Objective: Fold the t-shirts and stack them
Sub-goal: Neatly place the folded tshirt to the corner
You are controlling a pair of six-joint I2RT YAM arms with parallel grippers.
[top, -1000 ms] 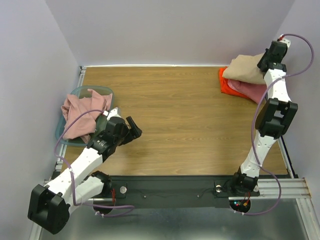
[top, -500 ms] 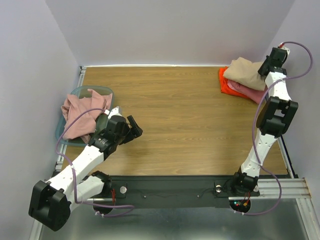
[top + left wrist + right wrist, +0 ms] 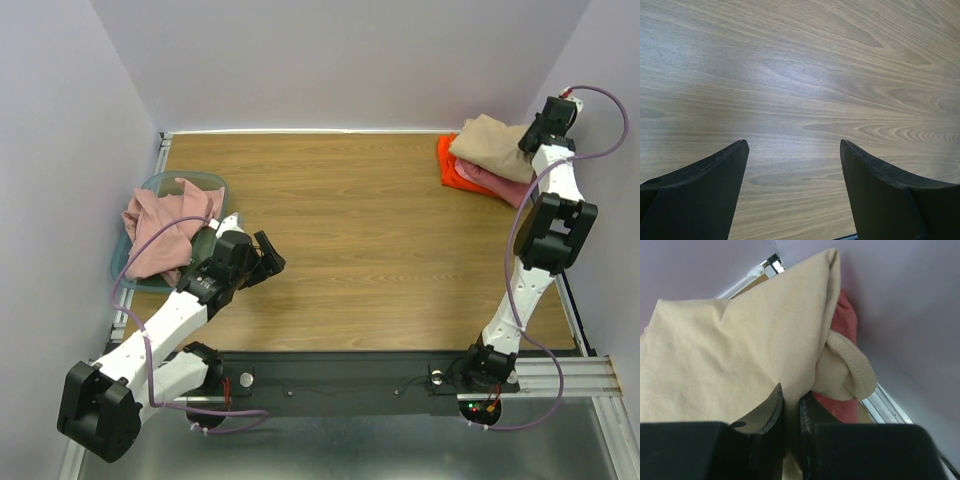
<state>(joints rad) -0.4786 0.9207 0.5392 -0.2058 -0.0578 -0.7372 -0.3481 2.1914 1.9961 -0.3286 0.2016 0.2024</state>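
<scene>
— Where are the shirts?

— Three are piled in the far right corner of the wooden surface. An orange shirt is at the bottom, a salmon-red shirt lies over it, and a tan shirt is on top. The fourth, a dusty pink shirt, lies crumpled in a teal bin at the left edge.

— What is the right tool doing?

— The right tool is at the right side of the tan shirt, close to the lilac wall. Its fingers are almost together, with a fold of tan cloth pinched between them. In the wrist view a hemmed edge of the same shirt curls just beside the fingers, and salmon-red cloth shows beneath it.

— And the left tool?

— The left tool is spread wide, with only bare wood grain showing between its fingers. It is just right of the bin, pointing toward the middle of the surface, apart from the pink shirt.

— Is it resting on the wood?

— No, the fingertips hang clear above the surface.
</scene>
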